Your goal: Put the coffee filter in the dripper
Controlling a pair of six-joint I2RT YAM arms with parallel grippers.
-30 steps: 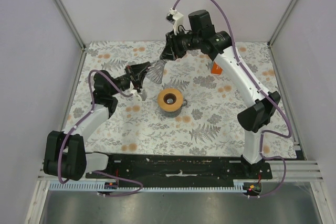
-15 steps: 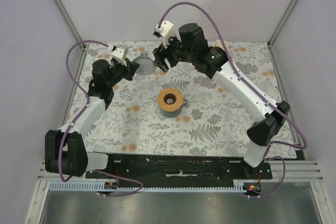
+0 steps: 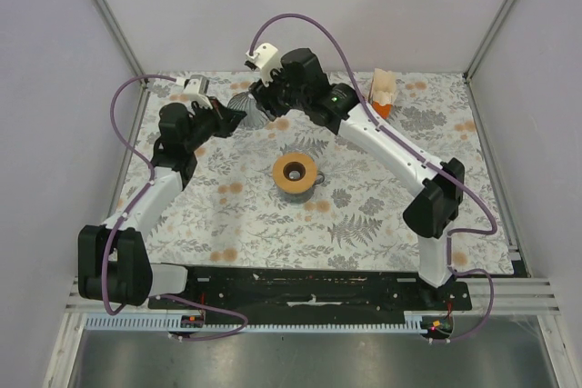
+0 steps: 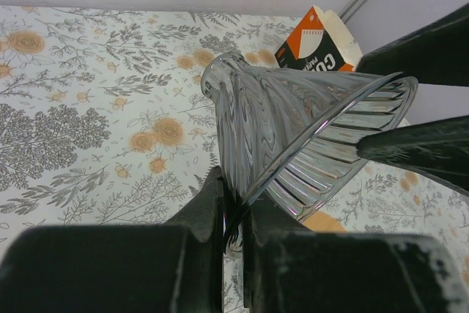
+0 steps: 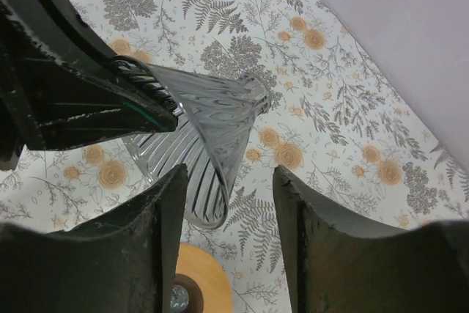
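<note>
My left pincer is closed on the rim of the dripper; the two dark fingers pinch the thin edge of its wide mouth, one inside and one outside. The dripper is a grey, see-through, ribbed cone. It hangs in the air over the far left part of the tabletop and lies almost on its side. In my left wrist view its narrow neck points up and to the left and its wide mouth opens to the right. My right pincer is in front of that mouth with its fingers about half open. One finger stands on each side of the cone's rim, and on one side I see clear space between finger and glass. On the other side I cannot tell if the finger touches the rim. From above, my two pincers meet at the dripper, the left one coming from the left and the right one from the right. The tan-brown collar sits alone near the middle of the tabletop, well apart from the cone. The orange carton stands near the far edge, to the right of my right arm
</note>
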